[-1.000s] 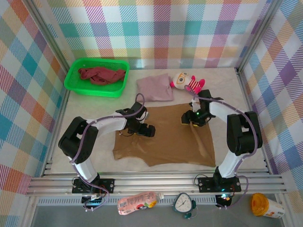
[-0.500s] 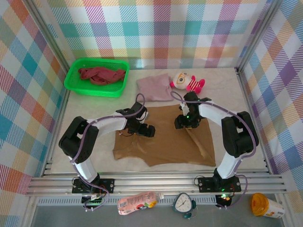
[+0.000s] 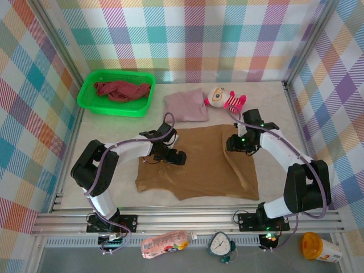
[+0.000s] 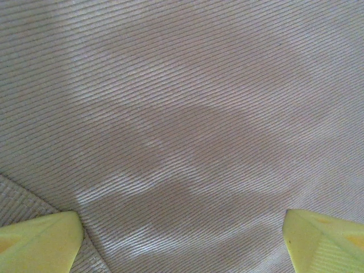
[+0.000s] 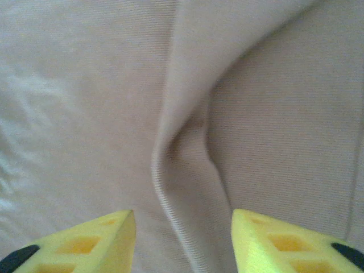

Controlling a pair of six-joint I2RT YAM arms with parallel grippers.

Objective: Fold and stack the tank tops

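As left end effector, right end effector gape over tan top | toy beyond

Both arms bent low, left gripper spread wide, right gripper narrower, jaws apart.

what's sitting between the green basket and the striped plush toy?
The folded pink tank top, right up against the toy and clear of the basket, as the top view shows.

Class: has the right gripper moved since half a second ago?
Yes. The right gripper has shifted right over the tan tank top, ending below the plush toy's feet instead of its head.
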